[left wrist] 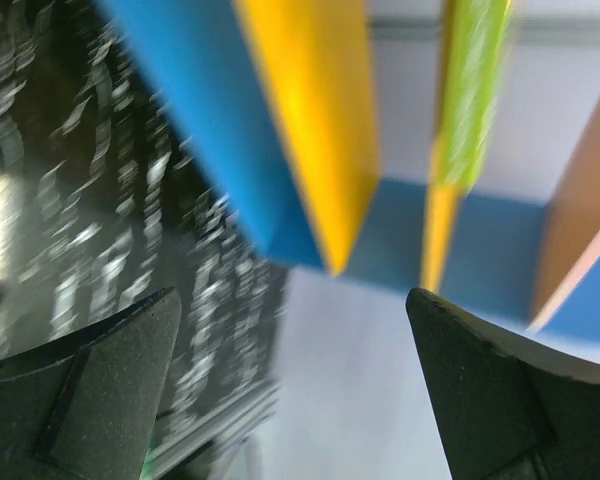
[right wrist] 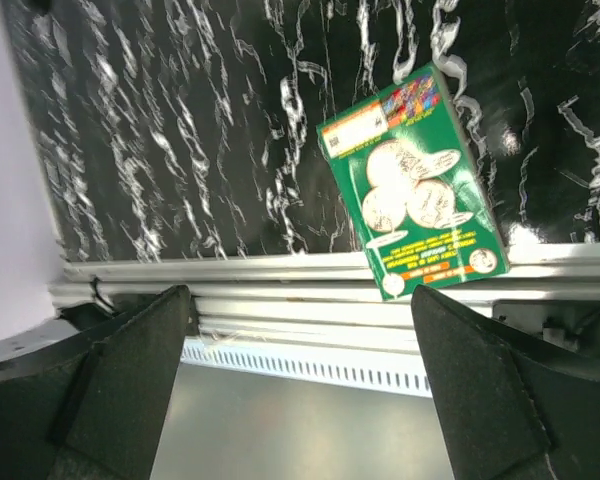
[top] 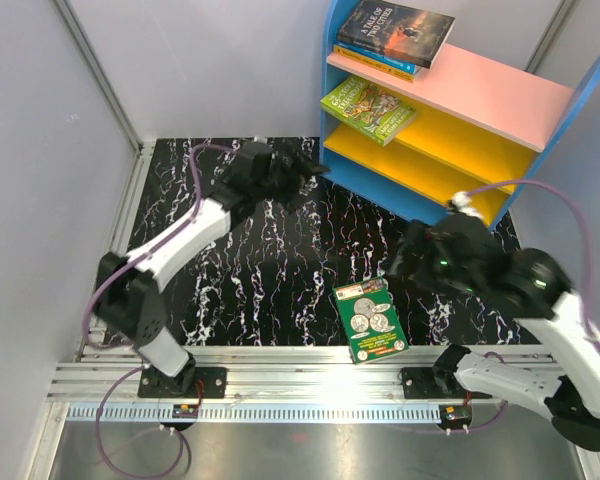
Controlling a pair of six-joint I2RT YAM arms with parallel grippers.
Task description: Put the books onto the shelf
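The shelf [top: 565,105] with blue sides, a pink top board and yellow lower boards stands at the back right. A dark book [top: 398,30] lies on a blue book [top: 378,63] on the pink board. On the upper yellow board rests a lime-green book [top: 368,108]. The green book with silver coins [top: 371,318] lies flat at the table's near edge, its lower end over the rail. My left gripper [top: 305,165] is open and empty beside the shelf's left panel [left wrist: 210,130]; its view is blurred. My right gripper [top: 398,262] hovers open just behind the coin book [right wrist: 412,180], holding nothing.
The black marbled table top [top: 270,260] is fenced by grey walls on the left and back. An aluminium rail [top: 280,375] runs along the near edge, with both arm bases bolted to it. In the left wrist view the yellow board [left wrist: 310,110] and lime-green book [left wrist: 470,90] lie ahead.
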